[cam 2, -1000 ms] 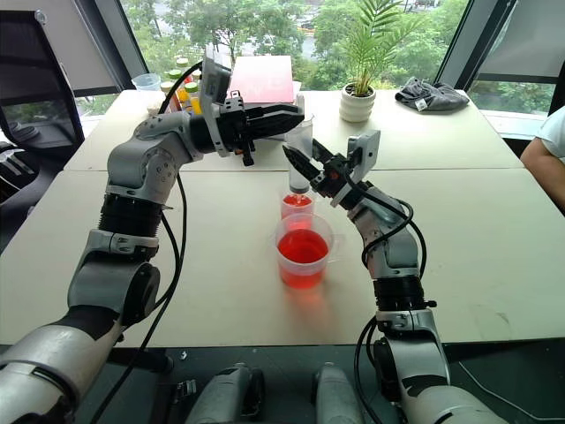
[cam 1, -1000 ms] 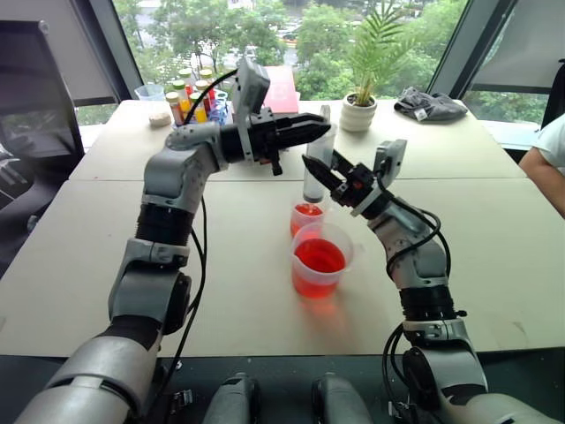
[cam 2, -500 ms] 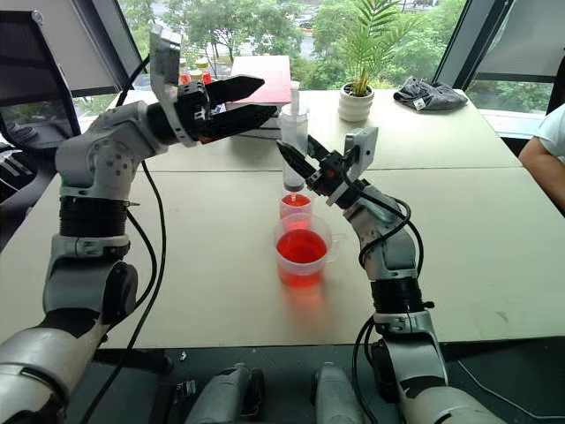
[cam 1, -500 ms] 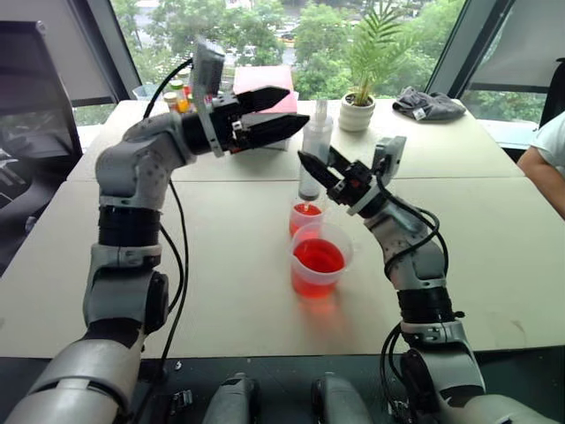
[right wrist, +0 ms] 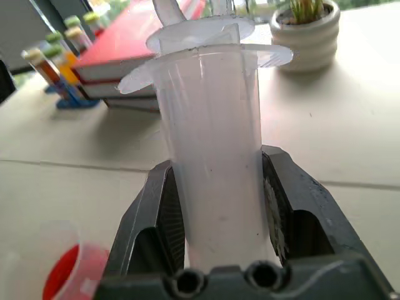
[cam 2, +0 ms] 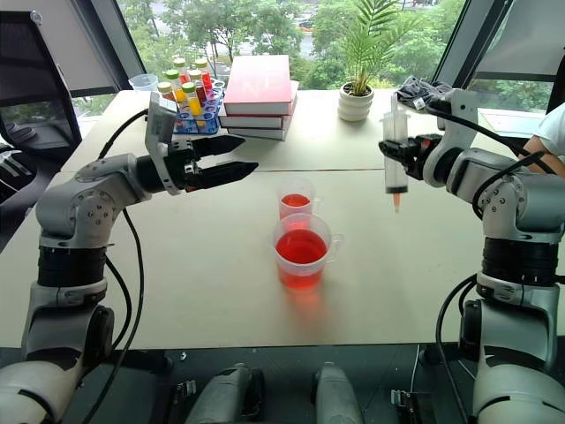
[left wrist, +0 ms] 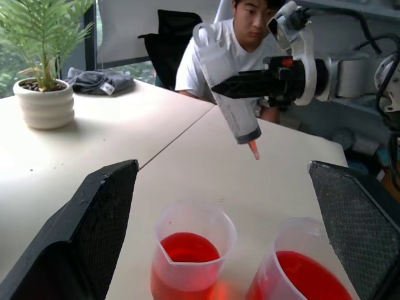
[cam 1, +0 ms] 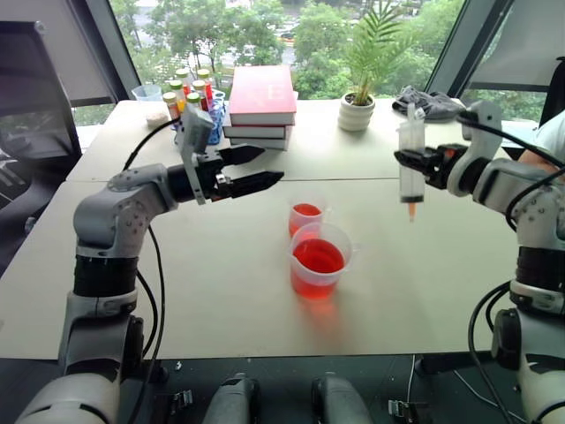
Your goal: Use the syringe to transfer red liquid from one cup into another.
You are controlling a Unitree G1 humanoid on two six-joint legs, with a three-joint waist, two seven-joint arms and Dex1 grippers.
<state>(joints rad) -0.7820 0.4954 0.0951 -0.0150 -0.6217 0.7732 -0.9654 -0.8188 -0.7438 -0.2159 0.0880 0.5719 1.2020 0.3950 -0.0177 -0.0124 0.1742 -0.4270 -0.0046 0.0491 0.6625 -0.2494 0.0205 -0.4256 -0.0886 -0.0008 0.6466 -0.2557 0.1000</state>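
Clear plastic, the syringe [cam 1: 410,159] hangs upright in the right hand [cam 1: 415,159], orange tip down, in the air over the bare surface [cam 1: 441,256] to the right of both cups and well apart from them. A second ago it stood tip-down in the smaller cup [cam 1: 305,217], with the right hand beside it and the left hand at its top; since then the right arm has swung out to the robot's right, carrying the syringe clear of the cups. The right wrist view shows both black fingers [right wrist: 156,212] pressed against the barrel, one on each side, clamped on it just below the flange.

The left hand [cam 1: 256,172] has let go and drawn back to the left and lower. Its two fingers stand wide apart, holding nothing, pointing level toward the right, short of the cups. The left forearm lies roughly level above the surface, elbow bent.

Red liquid [cam 1: 318,256] sits in the larger cup [cam 1: 320,261], and a shallower red layer in the smaller cup, which stands just behind it, touching or nearly so.

The red book [cam 1: 262,94] on top of the stack at the back bears pale lettering that is too small to read. No other writing can be made out.
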